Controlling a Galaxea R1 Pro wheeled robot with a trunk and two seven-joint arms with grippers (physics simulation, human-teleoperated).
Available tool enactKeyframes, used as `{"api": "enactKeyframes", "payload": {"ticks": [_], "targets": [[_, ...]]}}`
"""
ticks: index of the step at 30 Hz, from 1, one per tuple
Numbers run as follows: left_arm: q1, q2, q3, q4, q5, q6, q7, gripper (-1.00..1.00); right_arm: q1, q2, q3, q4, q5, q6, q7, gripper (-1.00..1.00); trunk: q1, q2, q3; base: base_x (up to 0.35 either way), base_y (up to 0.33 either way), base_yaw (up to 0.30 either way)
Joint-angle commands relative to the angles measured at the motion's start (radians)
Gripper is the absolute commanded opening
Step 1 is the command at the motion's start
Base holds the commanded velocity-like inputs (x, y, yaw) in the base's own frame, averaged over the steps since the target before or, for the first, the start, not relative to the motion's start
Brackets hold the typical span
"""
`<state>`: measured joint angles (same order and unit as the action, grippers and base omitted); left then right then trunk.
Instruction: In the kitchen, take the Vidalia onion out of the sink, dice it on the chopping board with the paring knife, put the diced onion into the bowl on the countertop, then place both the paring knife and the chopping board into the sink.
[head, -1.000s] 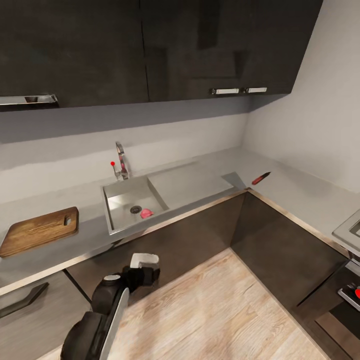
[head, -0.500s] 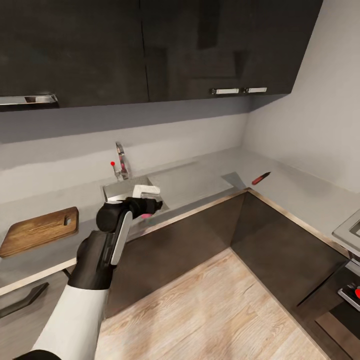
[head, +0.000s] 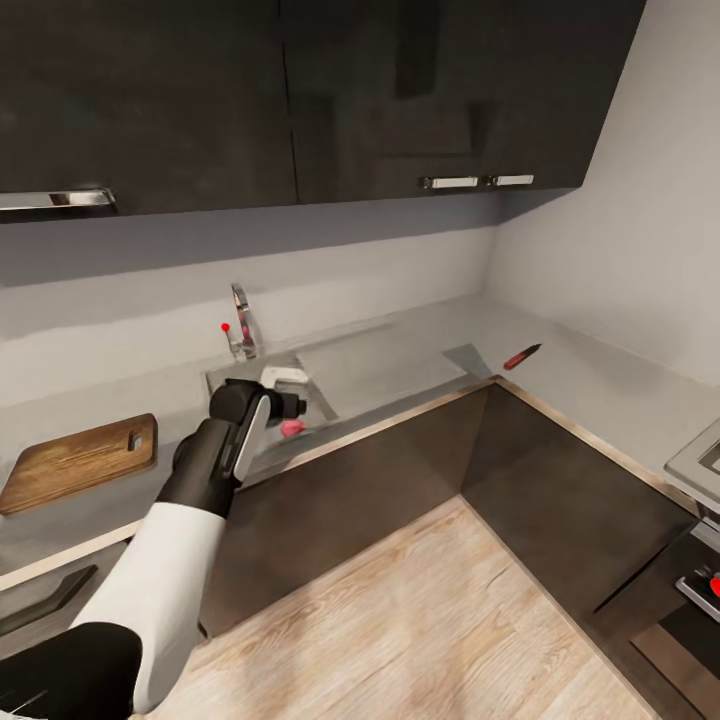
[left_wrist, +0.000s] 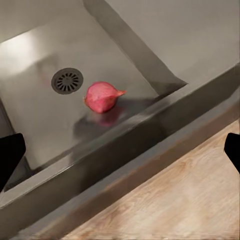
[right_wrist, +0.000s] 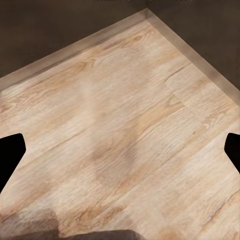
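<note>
One look down: saw the Vidalia onion (left_wrist: 102, 96) lying in the sink (left_wrist: 40, 115), just beside the drain (left_wrist: 67, 80). Found the left gripper (head: 295, 392) hanging over the sink, fingers spread wide, holding nothing. Saw the chopping board (head: 75, 462) on the countertop (head: 600, 380) to the left, the paring knife (head: 521, 356) far right. Found the right gripper (right_wrist: 120, 150) spread wide too, above the wood floor (right_wrist: 125, 100).

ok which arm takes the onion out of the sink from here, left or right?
Left. The left gripper is already over the sink, jaws open, and its wrist camera looks straight at the onion beside the drain. The right gripper is open but faces only wood floor.
</note>
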<state>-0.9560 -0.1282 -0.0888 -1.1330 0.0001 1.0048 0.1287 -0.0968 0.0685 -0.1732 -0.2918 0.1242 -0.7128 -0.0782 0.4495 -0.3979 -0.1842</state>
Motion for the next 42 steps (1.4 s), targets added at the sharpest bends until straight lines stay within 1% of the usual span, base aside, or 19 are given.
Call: {"api": "enactKeyframes", "payload": {"ticks": [1,4,9,11,12,13,16,19,24,35,40,42], "targets": [[-0.002,0.001,0.007,0.010,0.002,0.004,0.007,1.00,-0.001,0.001,-0.003,0.000,0.011,-0.002,-0.008,1.00,0.001,-0.002,-0.002,0.000,0.000,0.000],[-0.002,0.005,0.017,0.025,0.003,0.004,0.009,1.00,-0.001,0.001,-0.002,0.000,0.011,-0.002,-0.008,1.00,0.001,-0.002,-0.002,0.000,0.000,0.000],[-0.003,0.006,0.021,0.016,0.004,0.005,0.004,1.00,0.000,0.001,-0.002,0.000,0.011,-0.002,-0.008,1.00,0.001,-0.002,-0.002,0.000,0.000,0.000],[-0.003,0.008,0.020,0.008,0.004,0.005,-0.017,1.00,0.000,0.001,-0.002,0.000,0.011,-0.002,-0.008,1.00,0.001,-0.002,-0.002,0.000,0.000,0.000],[-0.003,0.009,0.020,0.003,0.004,0.005,-0.038,1.00,0.000,0.001,-0.002,0.000,0.011,-0.002,-0.008,1.00,0.001,-0.002,-0.002,0.000,0.000,0.000],[-0.003,0.013,0.020,-0.002,0.004,0.005,-0.061,1.00,0.000,0.001,-0.002,0.000,0.011,-0.002,-0.008,1.00,0.001,-0.002,-0.002,0.000,0.000,0.000],[-0.003,0.024,0.020,-0.007,0.002,0.004,-0.101,1.00,0.000,0.001,-0.002,0.000,0.011,-0.002,-0.008,1.00,0.001,-0.002,-0.002,0.000,0.000,0.000],[-0.003,0.032,0.020,-0.005,0.001,0.003,-0.128,1.00,0.000,0.001,-0.002,0.000,0.011,-0.003,-0.008,1.00,0.001,-0.002,-0.002,0.000,0.000,0.000],[-0.003,0.037,0.021,0.002,-0.001,0.003,-0.134,1.00,0.000,0.001,-0.003,0.000,0.011,-0.007,-0.008,1.00,0.001,-0.002,-0.002,0.072,0.000,0.000],[-0.003,0.039,0.021,0.021,0.000,0.002,-0.133,1.00,-0.001,0.000,-0.003,0.000,0.011,-0.007,-0.008,1.00,0.001,-0.002,-0.002,0.273,0.000,0.000],[-0.003,0.039,0.020,0.051,0.000,0.002,-0.131,1.00,0.000,0.000,-0.003,0.000,0.011,-0.007,-0.008,1.00,0.001,-0.002,-0.002,0.302,0.000,0.000],[-0.003,0.039,0.020,0.077,-0.001,0.003,-0.130,1.00,-0.001,-0.001,-0.003,0.000,0.011,-0.007,-0.008,1.00,0.001,-0.002,-0.002,0.283,0.000,0.000]]}}
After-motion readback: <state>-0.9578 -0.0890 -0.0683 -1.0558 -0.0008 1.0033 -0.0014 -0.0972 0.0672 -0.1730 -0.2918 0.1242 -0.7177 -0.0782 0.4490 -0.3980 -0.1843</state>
